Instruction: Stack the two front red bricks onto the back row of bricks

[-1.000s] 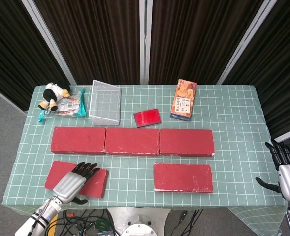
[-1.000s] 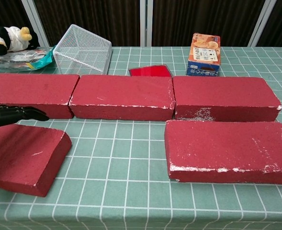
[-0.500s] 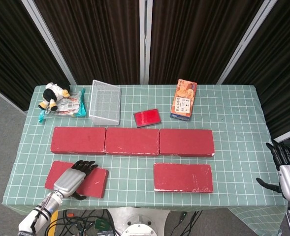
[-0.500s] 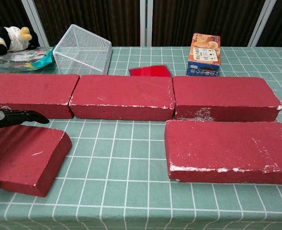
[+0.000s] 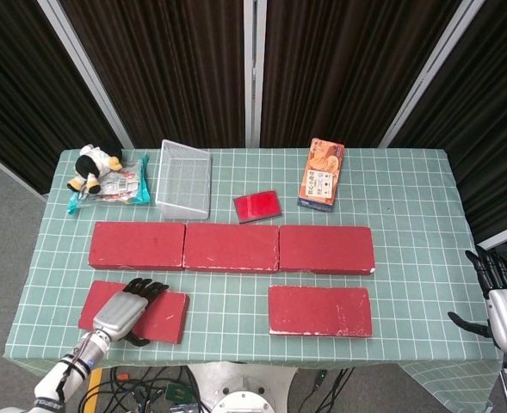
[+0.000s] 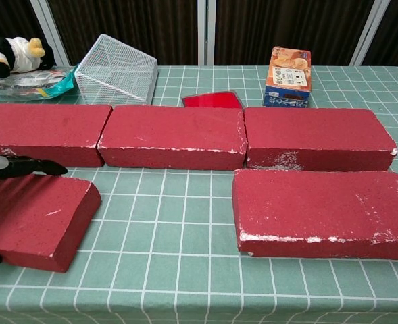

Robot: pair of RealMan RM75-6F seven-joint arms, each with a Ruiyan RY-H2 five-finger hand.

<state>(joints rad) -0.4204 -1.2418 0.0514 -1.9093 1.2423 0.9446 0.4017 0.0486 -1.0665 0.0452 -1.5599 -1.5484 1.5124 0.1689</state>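
Head view shows our left hand (image 5: 126,308) lying on the front-left red rectangular brick (image 5: 163,317), dark fingers (image 5: 146,287) draped over its far edge and thumb at the near edge — a grip across its short width. Its long axis runs left-right, slightly skewed, and the back row of three red bricks (image 5: 231,247) lies just beyond. Our right hand (image 5: 499,299) hangs off the counter, fingers apart, empty.

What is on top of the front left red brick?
The left hand lies on the front left red brick, fingers reaching over its back edge. The brick surface under the hand is hidden.
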